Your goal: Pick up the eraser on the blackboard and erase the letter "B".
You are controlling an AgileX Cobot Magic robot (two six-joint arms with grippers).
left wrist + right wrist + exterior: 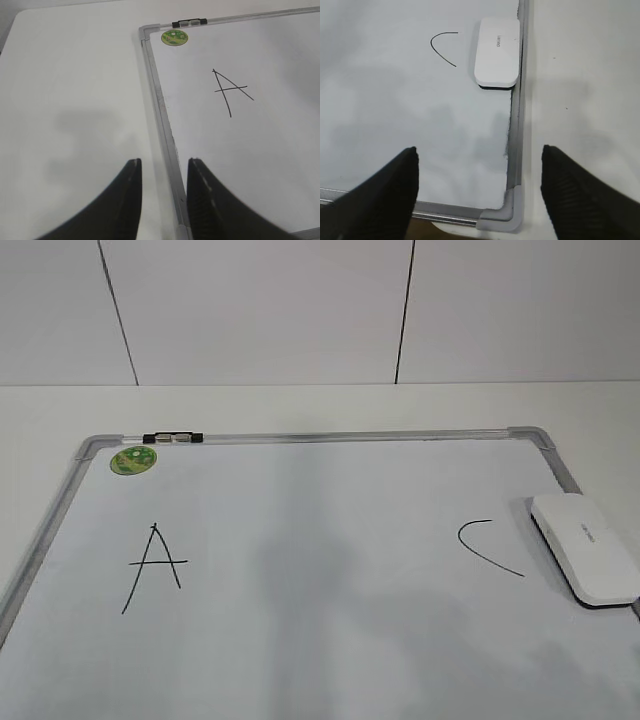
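Lying flat on the white surface (300, 405), one blackboard (320, 640), really a white dry-erase board in a grey metal frame, carries one eraser (585, 545), two drawn letters and one round green sticker (133, 460). The letters are a black "A" (155, 565) and a partial black "C" (487, 545); no letter "B" shows between them, only bare board. One small black-and-clear clip (172, 437) sits on the frame's far edge, just beside the sticker.

Behind the surface stands a pale wall (270, 310) split by two dark seams.

The left claw (162, 172) hovers with its fingers narrowly apart, gripping nothing, straddling the board's left frame rail; the "A" and the sticker lie ahead of it and to its right. The right claw (480, 160) is spread wide and empty above the board's near right corner. The eraser lies ahead of this claw, between its finger lines, touching the right frame rail, with the "C" just to its left. Nothing stands between the right claw and the eraser.
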